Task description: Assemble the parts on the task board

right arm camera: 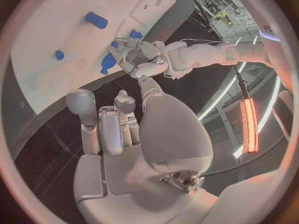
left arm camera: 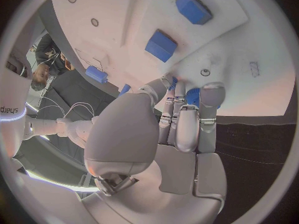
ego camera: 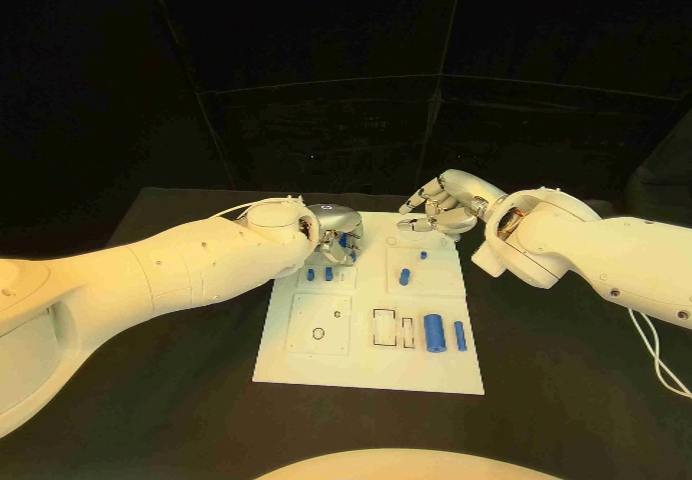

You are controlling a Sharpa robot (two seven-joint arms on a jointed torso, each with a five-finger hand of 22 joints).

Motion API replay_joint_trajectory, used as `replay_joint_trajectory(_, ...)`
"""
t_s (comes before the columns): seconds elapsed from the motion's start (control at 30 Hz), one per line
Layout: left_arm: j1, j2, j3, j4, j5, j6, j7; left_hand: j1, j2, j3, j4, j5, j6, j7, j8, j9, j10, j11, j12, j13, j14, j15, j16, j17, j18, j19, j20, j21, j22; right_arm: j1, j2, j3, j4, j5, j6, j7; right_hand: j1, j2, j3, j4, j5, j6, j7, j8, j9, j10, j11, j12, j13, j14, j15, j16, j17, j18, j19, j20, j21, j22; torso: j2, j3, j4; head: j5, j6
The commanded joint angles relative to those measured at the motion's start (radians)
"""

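The white task board (ego camera: pixel 368 362) lies in the middle of the black table. Several blue parts (ego camera: pixel 433 330) lie or stand on it; one long part (ego camera: pixel 405 276) sits mid-board. My left hand (ego camera: pixel 333 236) hovers over the board's far left corner, fingers curled down around a small blue part (left arm camera: pixel 192 96) at their tips. Two blue blocks (left arm camera: pixel 161 45) lie just on the near side of those fingers (left arm camera: pixel 187 119). The same left hand (right arm camera: pixel 142 59) appears in the right wrist view with the blue part (right arm camera: pixel 108 62) at its fingertips. My right hand (ego camera: pixel 440 207) hangs at the board's far edge, its fingers (right arm camera: pixel 109 127) holding nothing.
Outlined recesses and small holes (ego camera: pixel 389 327) mark the near half of the board. Black table (ego camera: pixel 173 400) surrounds the board on all sides. A dark backdrop rises behind the table's far edge.
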Motion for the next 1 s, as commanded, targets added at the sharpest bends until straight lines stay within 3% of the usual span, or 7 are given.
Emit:
replay_joint_trajectory(0.03,-0.005,0.001,-0.003,-0.005,-0.011,0.021,-0.007,0.000,0.014,0.014,-0.005,0.002,0.011,-0.001,-0.008,0.001,0.015,0.000,-0.007,-0.006,0.007,-0.007,0.005,-0.001,-0.018,0.006,-0.005,0.010,0.008,0.002,0.000,0.000,0.002,0.002,0.004,0.008,0.001,0.009,-0.003,0.001,0.003,-0.007,-0.003,0.004,0.000,-0.007,-0.001,0.004,-0.001,0.043,-0.004,-0.005,0.001,0.018,0.003,-0.005,-0.006,-0.001,0.000,0.0004,-0.0009,-0.001,0.001)
replay_joint_trajectory(0.3,-0.004,-0.035,0.000,0.037,-0.010,-0.080,0.051,-0.003,0.011,0.045,-0.027,0.003,0.045,-0.006,-0.014,0.004,0.052,-0.007,-0.016,-0.011,0.010,-0.014,0.003,-0.019,-0.024,0.022,-0.009,0.049,0.048,0.002,-0.002,0.000,0.003,0.002,0.002,0.009,0.001,0.009,-0.003,0.001,0.003,-0.007,-0.003,0.004,0.000,-0.007,-0.001,0.004,-0.001,0.043,-0.004,-0.005,0.001,0.018,0.003,-0.005,-0.006,-0.001,-0.002,0.0000,0.0023,-0.002,0.003)
replay_joint_trajectory(0.4,-0.001,-0.054,0.012,0.064,0.000,-0.121,0.069,-0.008,0.009,0.054,-0.032,0.003,0.051,-0.006,-0.019,0.004,0.059,-0.008,-0.024,-0.015,0.013,-0.015,0.004,-0.021,-0.025,0.025,-0.010,0.056,0.055,0.002,-0.002,0.000,0.002,0.001,0.001,0.009,0.001,0.009,-0.003,0.001,0.003,-0.007,-0.003,0.004,0.000,-0.007,-0.001,0.004,-0.001,0.043,-0.004,-0.005,0.001,0.018,0.003,-0.005,-0.006,-0.001,-0.001,-0.0007,0.0026,-0.002,0.006)
replay_joint_trajectory(0.47,0.000,-0.061,0.020,0.074,0.006,-0.131,0.072,-0.010,0.008,0.056,-0.033,0.003,0.052,-0.006,-0.021,0.003,0.060,-0.008,-0.026,-0.015,0.013,-0.015,0.004,-0.022,-0.025,0.025,-0.011,0.056,0.056,0.002,-0.001,0.000,0.002,0.001,0.001,0.009,0.001,0.009,-0.003,0.001,0.003,-0.007,-0.003,0.004,0.000,-0.007,-0.001,0.004,-0.001,0.043,-0.004,-0.005,0.001,0.018,0.003,-0.005,-0.006,-0.001,-0.001,-0.0007,0.0020,-0.001,0.006)
replay_joint_trajectory(0.77,0.000,-0.061,0.020,0.074,0.006,-0.131,0.072,-0.010,0.008,0.056,-0.033,0.003,0.052,-0.006,-0.021,0.003,0.060,-0.008,-0.026,-0.015,0.013,-0.015,0.004,-0.022,-0.025,0.025,-0.011,0.056,0.056,0.002,-0.001,0.000,0.002,0.001,0.001,0.009,0.001,0.009,-0.003,0.001,0.003,-0.007,-0.003,0.004,0.000,-0.007,-0.001,0.004,-0.001,0.043,-0.004,-0.005,0.001,0.018,0.003,-0.005,-0.006,-0.001,-0.001,-0.0007,0.0020,-0.001,0.006)
replay_joint_trajectory(0.9,0.000,-0.116,0.052,0.121,0.030,-0.119,0.064,-0.022,0.002,0.068,-0.040,0.003,0.053,-0.003,-0.036,0.002,0.062,-0.005,-0.046,-0.023,0.013,-0.013,0.002,-0.031,-0.026,0.025,-0.010,0.060,0.062,0.002,-0.003,0.000,0.001,0.001,0.002,0.009,0.001,0.009,-0.003,0.001,0.003,-0.007,-0.003,0.004,0.000,-0.007,-0.001,0.004,-0.001,0.043,-0.004,-0.005,0.001,0.018,0.003,-0.005,-0.006,-0.001,-0.001,-0.0006,0.0021,0.010,0.012)
replay_joint_trajectory(1.0,0.000,-0.148,0.064,0.142,0.040,-0.098,0.056,-0.025,0.000,0.069,-0.040,0.003,0.054,-0.003,-0.037,0.002,0.064,-0.004,-0.048,-0.024,0.013,-0.013,0.002,-0.032,-0.026,0.025,-0.010,0.062,0.064,0.002,-0.005,0.000,0.001,0.001,0.003,0.009,0.001,0.009,-0.003,0.001,0.003,-0.007,-0.003,0.004,0.000,-0.007,-0.001,0.004,-0.001,0.043,-0.004,-0.005,0.001,0.018,0.003,-0.005,-0.006,-0.001,-0.001,0.0002,0.0025,0.009,0.012)
